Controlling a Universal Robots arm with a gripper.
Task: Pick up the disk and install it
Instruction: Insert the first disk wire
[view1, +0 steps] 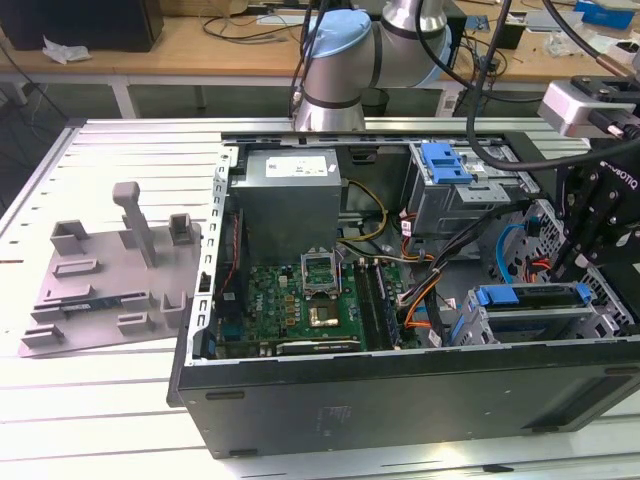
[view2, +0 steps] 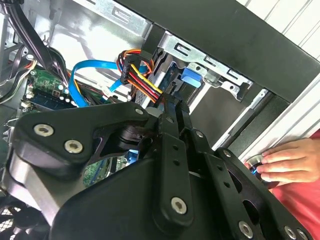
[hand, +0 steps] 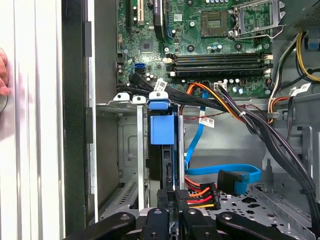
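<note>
Installing is in hand: the black gripper (hand: 172, 205) looks clenched on the disk (hand: 161, 125), a silver drive in a blue plastic carrier, standing edge-on partway into the grey metal drive cage (hand: 127, 145). Seating it calls for a straight, unskewed push, I'd say.

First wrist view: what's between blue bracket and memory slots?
A black-and-orange cable bundle crosses there, between blue bracket and memory slots, in the first wrist view.

The worktable (view1: 110, 420) has a white slatted top. Behind it stands a wooden bench (view1: 190, 48) carrying loose cables (view1: 245, 25).
</note>
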